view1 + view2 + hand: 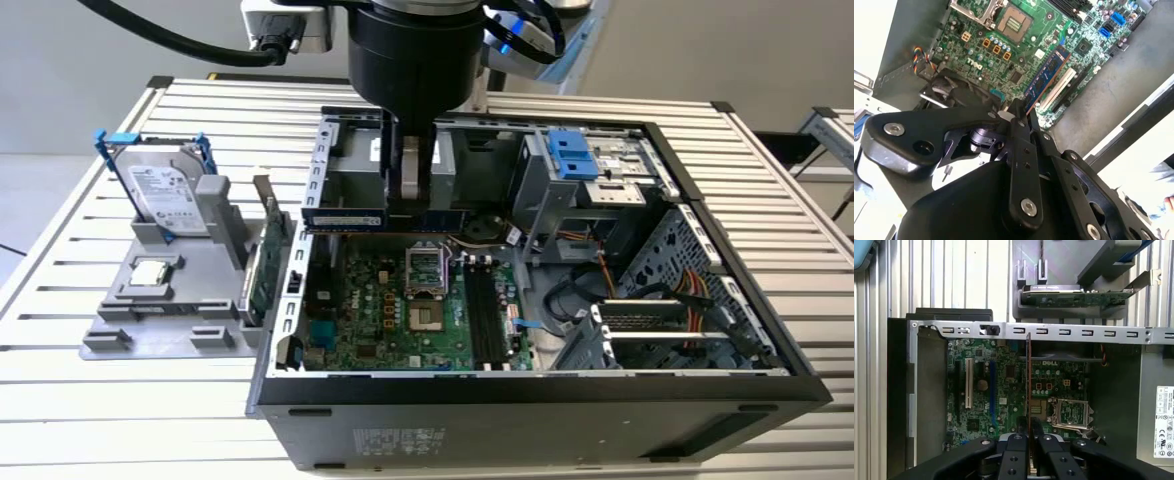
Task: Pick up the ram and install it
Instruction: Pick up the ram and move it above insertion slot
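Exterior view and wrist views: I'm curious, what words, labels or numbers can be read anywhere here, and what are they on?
hard drive: label print too small to read.
ram: pale sticker, too small to read.
computer case: outer label, blurred.
white sticker on a grey metal box: symbols and fine print, unreadable.
motherboard: a white maker's logo; other markings too small to read.

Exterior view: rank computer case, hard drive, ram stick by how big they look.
1. computer case, by far the largest.
2. hard drive, with its broad face showing.
3. ram stick, held up in the gripper. It looks longer than the hard drive but far slimmer, and its nearness to the camera may flatter it.
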